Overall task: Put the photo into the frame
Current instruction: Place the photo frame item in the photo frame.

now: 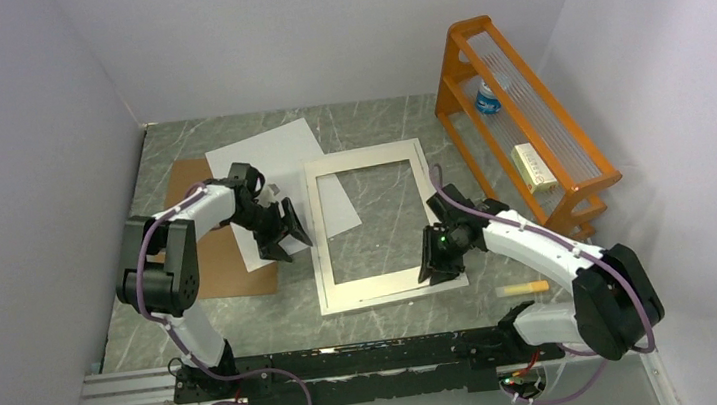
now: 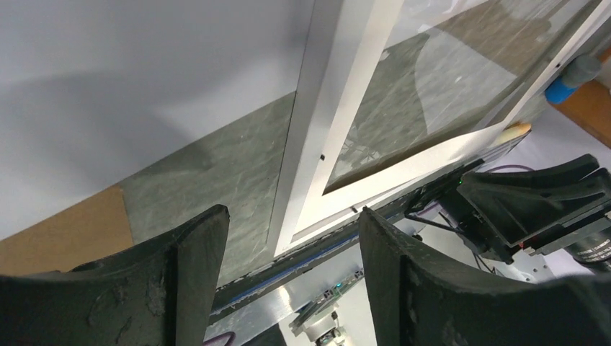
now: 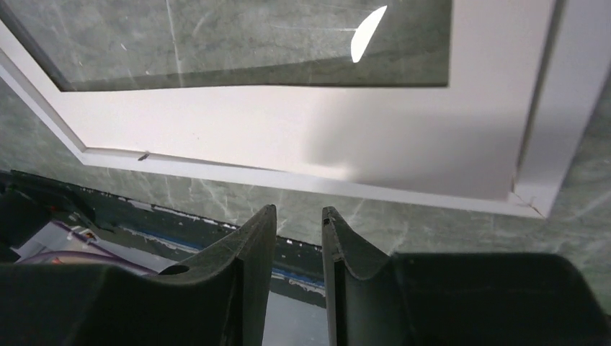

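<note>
Top external: frame (image 1: 384, 288) lies flat, long axis near-to-far; left fingers (image 2: 194, 274) wide, right fingers (image 3: 252, 274) narrow, both empty.

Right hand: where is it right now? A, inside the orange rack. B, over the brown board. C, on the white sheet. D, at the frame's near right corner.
D: the right hand hovers at the near right corner of the frame, far from the other places.

We see a white frame (image 1: 319, 237) on a grey-green marbled tabletop (image 1: 366, 121), a brown board (image 1: 242, 275), an orange rack (image 1: 470, 28).
</note>
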You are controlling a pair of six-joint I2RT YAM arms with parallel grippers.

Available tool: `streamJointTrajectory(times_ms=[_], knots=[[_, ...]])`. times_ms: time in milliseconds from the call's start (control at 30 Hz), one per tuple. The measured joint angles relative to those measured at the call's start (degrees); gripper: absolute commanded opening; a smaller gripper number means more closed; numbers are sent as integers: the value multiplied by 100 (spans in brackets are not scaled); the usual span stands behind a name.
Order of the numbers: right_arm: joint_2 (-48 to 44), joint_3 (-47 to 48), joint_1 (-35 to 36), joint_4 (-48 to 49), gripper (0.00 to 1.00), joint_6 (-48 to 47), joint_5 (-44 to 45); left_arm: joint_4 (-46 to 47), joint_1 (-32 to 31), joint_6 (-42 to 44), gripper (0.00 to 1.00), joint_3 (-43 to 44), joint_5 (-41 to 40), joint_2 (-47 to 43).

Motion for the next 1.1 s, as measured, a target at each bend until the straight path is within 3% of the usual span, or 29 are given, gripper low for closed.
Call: streamJointTrajectory(times_ms=[733,1100], knots=[[553,-254,691,1263,36,46,748,221,-282,-24,72,-376,-149,-105],[476,-264,820,1266,40,4,962,210,-313,-17,73,-374,-245,-105]])
